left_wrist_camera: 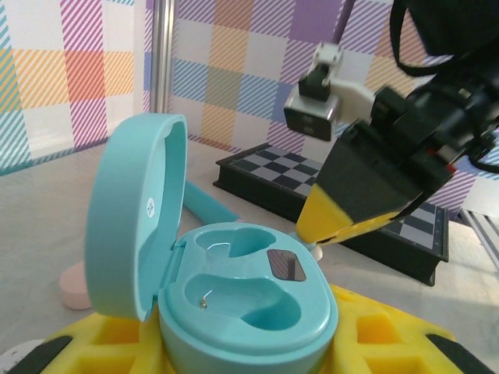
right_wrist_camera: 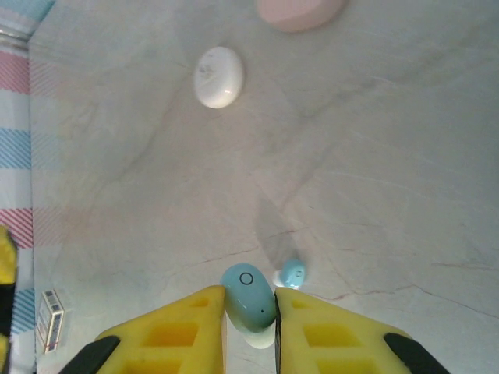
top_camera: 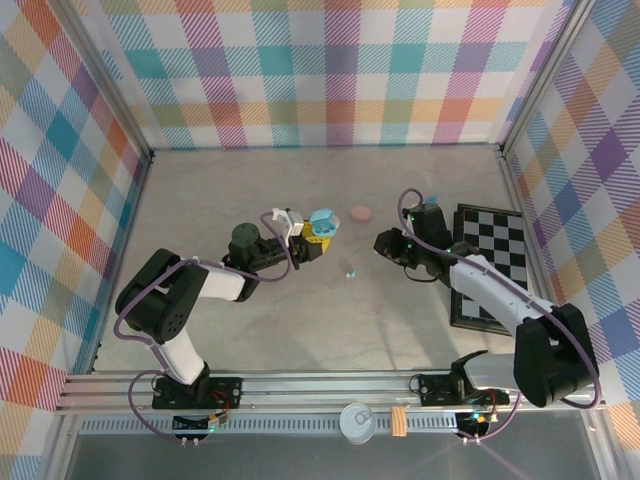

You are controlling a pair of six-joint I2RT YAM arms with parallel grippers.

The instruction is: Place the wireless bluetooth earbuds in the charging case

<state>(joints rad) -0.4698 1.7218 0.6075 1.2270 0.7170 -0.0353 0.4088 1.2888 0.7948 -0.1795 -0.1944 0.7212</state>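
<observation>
Teal earbud (right_wrist_camera: 248,294) sits clamped between the right gripper's (right_wrist_camera: 250,302) fingers, the open charging case (left_wrist_camera: 140,226) clamped between the left gripper's (top_camera: 316,233); mid-carry, I judge, next aligning it over an empty well (left_wrist_camera: 249,300).

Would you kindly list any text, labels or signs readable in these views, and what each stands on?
No legible words anywhere.
Case: small white mark inside lid, too blurred to read.
Teal earbud: a ring symbol, no letters.
White label, right wrist view's lower left: print too small to read.
</observation>
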